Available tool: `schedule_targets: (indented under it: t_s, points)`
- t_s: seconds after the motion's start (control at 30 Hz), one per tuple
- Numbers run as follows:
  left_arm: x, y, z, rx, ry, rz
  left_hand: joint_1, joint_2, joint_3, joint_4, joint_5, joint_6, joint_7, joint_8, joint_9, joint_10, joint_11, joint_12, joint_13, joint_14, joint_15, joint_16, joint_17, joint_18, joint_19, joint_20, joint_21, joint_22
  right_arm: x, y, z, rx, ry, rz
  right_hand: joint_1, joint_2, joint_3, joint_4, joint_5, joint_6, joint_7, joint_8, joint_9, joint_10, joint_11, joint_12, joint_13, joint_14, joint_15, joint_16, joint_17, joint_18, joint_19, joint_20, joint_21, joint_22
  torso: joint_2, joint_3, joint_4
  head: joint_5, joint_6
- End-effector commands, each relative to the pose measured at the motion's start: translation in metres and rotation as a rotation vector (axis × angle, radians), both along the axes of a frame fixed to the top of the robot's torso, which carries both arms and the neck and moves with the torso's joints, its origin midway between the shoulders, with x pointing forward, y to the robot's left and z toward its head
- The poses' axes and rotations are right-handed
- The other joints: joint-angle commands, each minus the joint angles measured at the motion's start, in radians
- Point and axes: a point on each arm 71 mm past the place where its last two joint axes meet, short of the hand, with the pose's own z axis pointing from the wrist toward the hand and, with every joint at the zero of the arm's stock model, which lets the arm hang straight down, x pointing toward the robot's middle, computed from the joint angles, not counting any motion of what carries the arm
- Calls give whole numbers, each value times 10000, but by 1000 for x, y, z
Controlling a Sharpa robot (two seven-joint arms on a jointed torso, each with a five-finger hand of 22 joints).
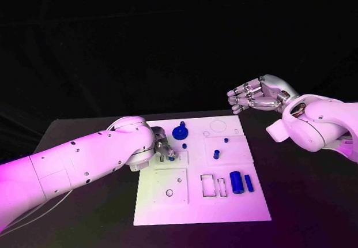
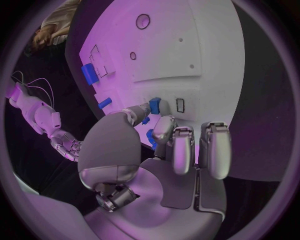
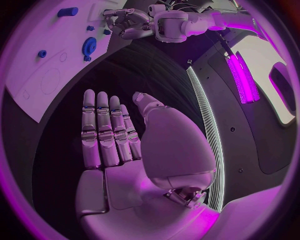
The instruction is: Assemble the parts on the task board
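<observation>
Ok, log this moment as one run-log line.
left hand: pinching small blue part over task board | right hand: empty, fingers apart, raised off board | blue gear: on board

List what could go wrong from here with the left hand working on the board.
1. The left hand pinches a small blue part only at its fingertips over the task board; it could slip or go in tilted.
2. Loose blue pieces lie near the board's right edge; a nudge of the board might roll them.
3. The right hand, open and raised off the board, gives no bracing.
</observation>
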Motion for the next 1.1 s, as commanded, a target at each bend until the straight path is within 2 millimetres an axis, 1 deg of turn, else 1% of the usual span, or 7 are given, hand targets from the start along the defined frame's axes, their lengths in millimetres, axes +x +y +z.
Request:
schedule_targets:
  t_s: [0.03,0.37,0.53,0.8,0.87,1.0,1.1]
  points:
    - [-2,2,-3,429,396,265,-88,50,-270,117,43,139,-91,55,-28,-34,-14,49,20,969,-61,-7,2372,-143,677,-82,47,1870,-1,2,0,3,-9,139,-99,-12,-44,-4,40,-11,12,-36,-10,4,73,-6,-19,-7,82,-46,-14,59,42,2,-73,-16,-2,2,7,-10,-26]
    - [0,4,-4,443,372,389,17,233,-1778,710,21,230,-77,120,-108,-55,-2,94,-7,970,-48,-8,2376,-142,677,-82,38,1871,0,2,0,-22,-7,120,-96,-7,-40,-20,56,-34,18,-44,-17,-20,81,-16,-35,-40,93,-57,-42,56,32,9,-101,-57,-2,1,-2,7,-4]
    - [1,7,-4,432,323,510,72,355,-2372,894,14,234,-77,160,-116,-64,0,106,-21,970,-48,-11,2376,-143,680,-81,38,1877,0,1,0,-32,-3,114,-102,-8,-43,-25,58,-46,25,-47,-20,-31,88,-19,-42,-57,99,-59,-56,54,24,14,-117,-80,2,1,0,-18,84]
    - [2,11,-2,348,200,678,-320,351,-3634,1007,5,201,-51,168,-169,-95,26,111,-59,971,-28,-12,2378,-142,681,-69,33,1879,0,1,0,-42,-1,87,-134,-14,-59,-28,65,-80,43,-53,-29,-63,107,-28,-57,-97,117,-62,-90,50,4,29,-156,-134,-3,-2,3,-15,-1]
    - [1,12,-2,326,168,721,-418,419,-4001,1013,14,193,-57,167,-187,-102,21,114,-69,972,-33,-10,2380,-141,678,-70,28,1874,0,2,0,-39,-13,91,-137,-14,-61,-29,67,-85,46,-54,-31,-69,110,-29,-59,-102,120,-62,-94,50,2,31,-161,-141,13,-1,-13,-15,35]
    - [0,13,0,162,69,804,-430,619,-4652,1030,19,173,-59,178,-219,-120,13,116,-97,972,-37,-12,2381,-137,671,-76,17,1861,1,2,0,-30,-39,115,-149,-8,-66,-34,82,-105,55,-55,-36,-88,119,-32,-65,-130,132,-64,-115,48,-12,42,-184,-174,27,-10,-35,-86,-68]
    - [0,14,2,-65,31,920,-420,668,-4859,1018,22,144,-55,172,-231,-171,25,57,-178,971,-35,-15,2379,-136,670,-75,15,1859,1,1,0,-31,-56,105,-159,-4,-69,-34,92,-110,58,-53,-37,-93,122,-30,-67,-148,139,-66,-128,47,-20,48,-198,-194,18,-13,-39,-71,7]
